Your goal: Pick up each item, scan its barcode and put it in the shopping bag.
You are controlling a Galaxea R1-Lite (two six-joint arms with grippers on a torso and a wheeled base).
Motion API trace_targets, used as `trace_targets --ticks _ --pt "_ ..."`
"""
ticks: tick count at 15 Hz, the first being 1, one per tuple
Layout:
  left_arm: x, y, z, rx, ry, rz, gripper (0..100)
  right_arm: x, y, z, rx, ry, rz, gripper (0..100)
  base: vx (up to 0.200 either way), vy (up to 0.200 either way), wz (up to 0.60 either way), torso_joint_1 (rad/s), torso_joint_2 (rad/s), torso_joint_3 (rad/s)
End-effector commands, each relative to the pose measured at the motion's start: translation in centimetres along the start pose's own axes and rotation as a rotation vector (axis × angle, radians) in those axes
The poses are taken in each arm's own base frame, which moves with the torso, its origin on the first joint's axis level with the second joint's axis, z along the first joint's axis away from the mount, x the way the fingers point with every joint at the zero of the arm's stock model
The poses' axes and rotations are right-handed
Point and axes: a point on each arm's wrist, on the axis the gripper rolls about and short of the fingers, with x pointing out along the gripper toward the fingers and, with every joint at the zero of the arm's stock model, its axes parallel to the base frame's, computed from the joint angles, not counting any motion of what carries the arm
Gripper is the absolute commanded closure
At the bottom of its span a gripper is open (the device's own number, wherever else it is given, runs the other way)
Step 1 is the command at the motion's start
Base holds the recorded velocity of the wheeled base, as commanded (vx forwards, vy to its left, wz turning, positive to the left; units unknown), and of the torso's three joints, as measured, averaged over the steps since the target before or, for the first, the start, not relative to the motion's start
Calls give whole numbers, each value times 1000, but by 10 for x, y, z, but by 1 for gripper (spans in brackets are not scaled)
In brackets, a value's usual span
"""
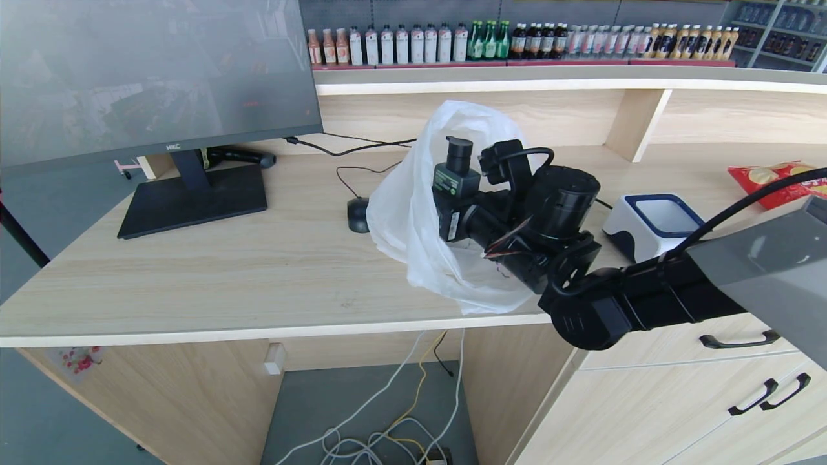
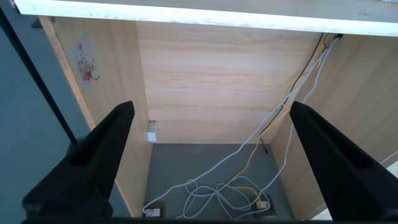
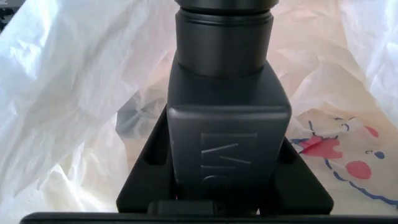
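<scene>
The wooden counter (image 1: 194, 271) carries the white shopping bag (image 1: 404, 219) near the middle of its front edge, with the mouth gaping toward the right arm, apparently so that items can go straight in. The right gripper (image 3: 227, 168) is clamped on a dark bottle (image 1: 459, 157), cap up at the bag's mouth, probably about to be bagged. The left gripper (image 2: 208, 162) is held out in front of the counter, jaws apart and empty, seemingly kept clear

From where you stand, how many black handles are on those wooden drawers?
3. The upper handle is just under the counter at the right. The inner lower handle and the outer lower handle slant side by side beneath it. More may be hidden.
</scene>
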Motion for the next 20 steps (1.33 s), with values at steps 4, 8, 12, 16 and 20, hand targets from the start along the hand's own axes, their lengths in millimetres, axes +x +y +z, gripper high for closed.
trace_targets --ticks 4,8,12,16,20 --pt "0 0 0 0 0 1 0 1 0 -17 -2 42 -1 100 0 0 0 0 0 0" --pt "0 0 0 0 0 1 0 2 1 -24 -5 59 -2 100 0 0 0 0 0 0" --pt "0 0 0 0 0 1 0 2 0 -24 -5 60 -3 100 0 0 0 0 0 0" --pt "0 0 0 0 0 1 0 2 0 -24 -7 59 -3 100 0 0 0 0 0 0" --pt "0 0 0 0 0 1 0 2 -1 -20 -32 47 -4 100 0 0 0 0 0 0"
